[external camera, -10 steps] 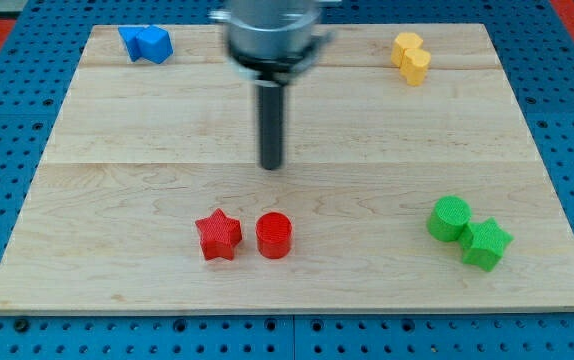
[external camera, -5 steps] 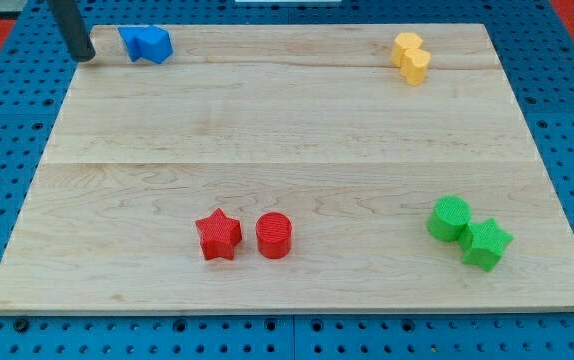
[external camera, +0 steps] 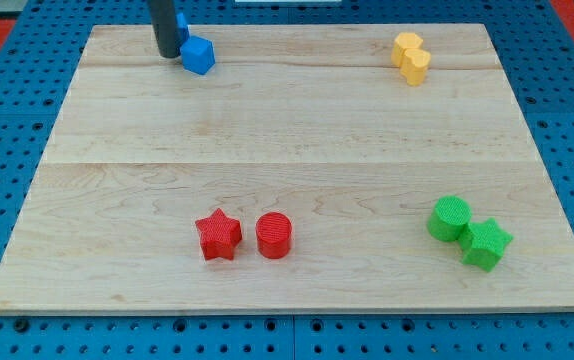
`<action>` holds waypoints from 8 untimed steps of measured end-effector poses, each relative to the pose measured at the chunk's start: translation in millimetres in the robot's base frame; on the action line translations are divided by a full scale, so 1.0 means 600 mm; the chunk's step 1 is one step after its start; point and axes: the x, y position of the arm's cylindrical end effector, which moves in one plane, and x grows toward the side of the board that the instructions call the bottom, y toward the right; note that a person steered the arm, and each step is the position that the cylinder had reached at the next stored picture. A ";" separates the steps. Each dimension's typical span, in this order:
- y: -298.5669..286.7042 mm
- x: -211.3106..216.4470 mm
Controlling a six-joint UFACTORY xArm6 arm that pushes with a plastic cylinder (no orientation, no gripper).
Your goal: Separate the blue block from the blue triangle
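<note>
My tip (external camera: 169,53) is at the view's top left, on the wooden board (external camera: 287,130). A blue block (external camera: 198,55) sits just to the right of the tip, touching or nearly touching it. A second blue piece (external camera: 181,20), the blue triangle, shows only as a sliver behind the rod, up and left of the blue block; most of it is hidden. The two blue pieces lie close together.
Two yellow blocks (external camera: 410,56) sit together at the view's top right. A red star (external camera: 217,235) and a red cylinder (external camera: 274,235) sit at the bottom centre. A green cylinder (external camera: 450,217) and a green star (external camera: 486,245) sit at the bottom right.
My tip moved right from the board's top left corner into the blue pair. The blue blocks slid to the right, and the blue block now sits lower right of the rod.
</note>
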 end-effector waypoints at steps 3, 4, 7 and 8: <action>0.107 0.023; 0.162 0.020; 0.264 -0.012; 0.270 -0.013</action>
